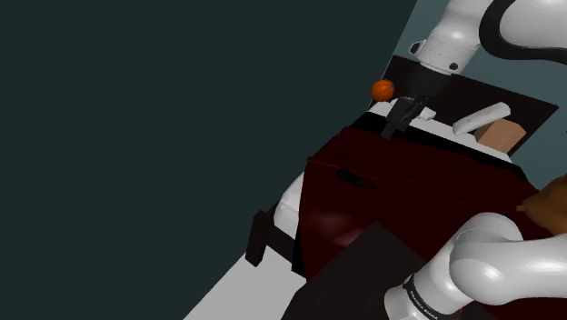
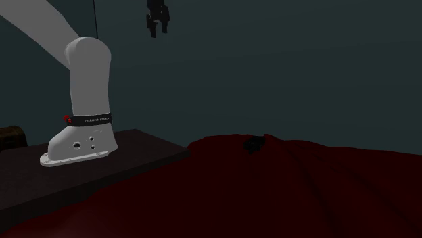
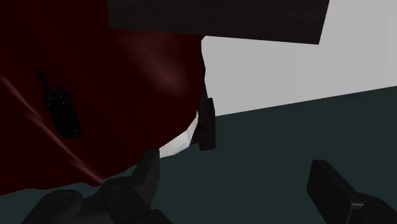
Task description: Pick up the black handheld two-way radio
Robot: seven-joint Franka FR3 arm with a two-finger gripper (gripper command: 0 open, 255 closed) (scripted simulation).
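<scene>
While the black radio [image 3: 62, 108] is lying on the red bedcover [image 3: 137, 60] near its side edge, the gripper [image 3: 235, 164] is hovering well above, jaws wide apart, gripping nothing

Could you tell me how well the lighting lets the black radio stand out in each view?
Wrist view: clearest, the two-way radio reads black on the dark red bedcover, which shows a soft sheen. Shoulder view: dim, it is a thin dark sliver. Second exterior view: dimmest, it nearly merges with the cover.
</scene>
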